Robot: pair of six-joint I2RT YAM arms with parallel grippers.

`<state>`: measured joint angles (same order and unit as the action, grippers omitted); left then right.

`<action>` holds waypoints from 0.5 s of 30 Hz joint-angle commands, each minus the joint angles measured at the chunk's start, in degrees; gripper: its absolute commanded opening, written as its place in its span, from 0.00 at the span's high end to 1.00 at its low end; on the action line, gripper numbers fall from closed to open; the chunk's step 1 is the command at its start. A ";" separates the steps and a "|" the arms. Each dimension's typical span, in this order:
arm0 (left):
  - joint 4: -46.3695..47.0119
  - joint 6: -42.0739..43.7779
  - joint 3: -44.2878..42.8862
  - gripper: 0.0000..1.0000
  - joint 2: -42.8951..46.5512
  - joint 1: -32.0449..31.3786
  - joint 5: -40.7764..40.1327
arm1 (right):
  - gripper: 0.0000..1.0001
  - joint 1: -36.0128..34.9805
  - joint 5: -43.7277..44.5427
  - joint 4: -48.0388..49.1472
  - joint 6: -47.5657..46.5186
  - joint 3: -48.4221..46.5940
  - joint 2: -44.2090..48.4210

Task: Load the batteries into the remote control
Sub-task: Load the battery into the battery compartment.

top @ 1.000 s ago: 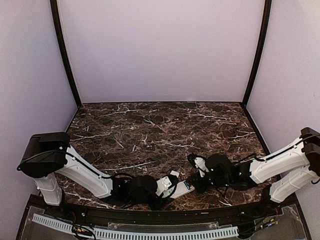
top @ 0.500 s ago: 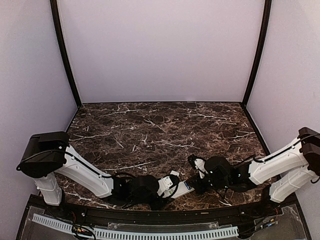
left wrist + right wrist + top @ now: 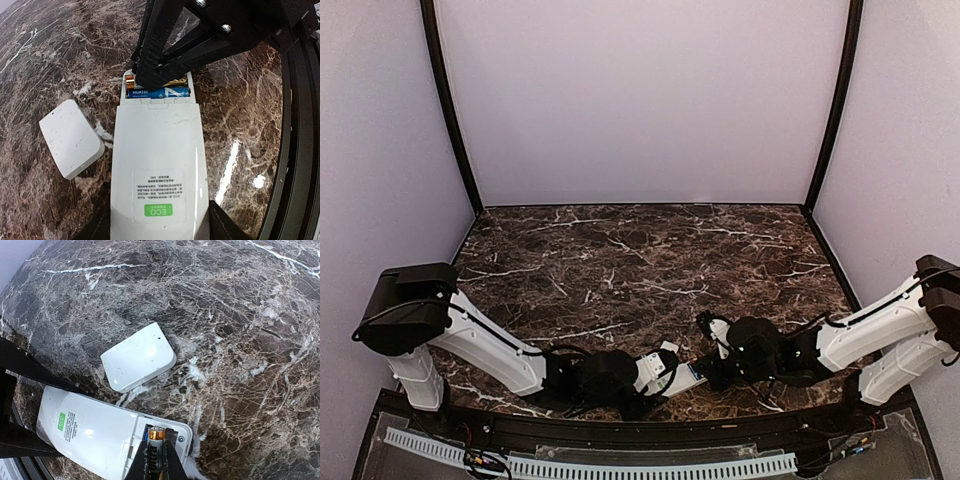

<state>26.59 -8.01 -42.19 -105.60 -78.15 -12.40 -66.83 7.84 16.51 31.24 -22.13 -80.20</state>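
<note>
Right hand [image 3: 155, 456] edged closer (battery [image 3: 156, 434] gripped)

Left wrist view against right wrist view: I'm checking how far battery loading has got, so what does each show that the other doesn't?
Only the left wrist view shows a blue battery already lying in the open bay, with the right gripper reaching in just beyond it. Only the right wrist view clearly shows a second battery, gold tip showing in both views, pinched in that gripper at the bay. Both show the remote control lying face down with its bay uncovered, and the white cover plate loose beside it on the marble table.
</note>
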 commanded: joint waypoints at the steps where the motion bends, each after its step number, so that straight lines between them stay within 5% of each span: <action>1: -17.38 -0.55 4.68 1.00 -1.09 1.82 -6.30 | 1.00 -1.78 -1.08 -7.44 2.52 1.11 -1.71; 15: -18.42 -2.66 5.96 1.00 0.83 1.86 -8.85 | 1.00 -4.31 3.25 -9.51 6.04 0.88 -2.87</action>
<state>25.98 -9.19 -40.88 -104.55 -78.15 -12.69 -69.10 11.14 16.53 34.92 -22.70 -81.03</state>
